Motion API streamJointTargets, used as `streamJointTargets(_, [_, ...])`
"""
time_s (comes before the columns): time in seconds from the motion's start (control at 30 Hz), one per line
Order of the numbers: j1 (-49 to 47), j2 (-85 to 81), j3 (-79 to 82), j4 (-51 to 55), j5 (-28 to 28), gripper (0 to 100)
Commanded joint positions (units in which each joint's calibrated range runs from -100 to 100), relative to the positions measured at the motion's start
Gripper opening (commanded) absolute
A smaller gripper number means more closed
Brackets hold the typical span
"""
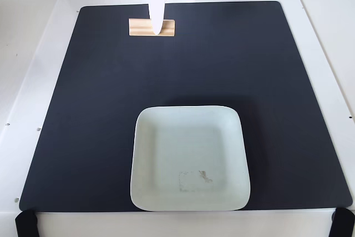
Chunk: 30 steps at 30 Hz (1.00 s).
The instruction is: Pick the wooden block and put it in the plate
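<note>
White gripper (157,30) is reaching down from the far edge of the worktop in the fixed view, its one visible finger (157,15) crossing in front of the wooden block (141,27). Only this single tapered finger is showing, and its tip is overlapping the middle of the block, so whether the jaws are spread around the wood or pressed against it cannot be told from here.

Block is lying flat on the black mat (83,109), near the mat's far edge and a little toward the far left corner, with its long side running parallel to that edge. Plate (145,162) is sitting empty near the mat's near edge, roughly centred, well apart from the block, with faint scuff marks showing on its floor.

Judging by its look, the block is likely light, rigid and dry, with flat faces that should be giving the finger pads a fair hold; crushing it seems no worry. Sensible place to take hold appears to be across the short width at mid-length, where the finger is now standing, so the piece is hanging level rather than tipping by one end. Main risk looks to be the block skidding on the mat if one finger is touching first.
</note>
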<state>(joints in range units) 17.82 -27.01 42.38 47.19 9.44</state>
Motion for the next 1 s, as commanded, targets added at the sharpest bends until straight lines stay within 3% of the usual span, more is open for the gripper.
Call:
streamJointTargets(0.0, [-1.47, 10.57, -10.94, -10.38, 0.06, 1])
streamJointTargets(0.37, [-7.52, 48.45, -47.46, -23.73, 0.01, 1])
streamJointTargets(0.87, [-12.89, 52.86, -46.38, -28.15, 0.22, 2])
streamJointTargets(0.97, [-12.33, 52.77, -44.85, -28.15, 0.22, 7])
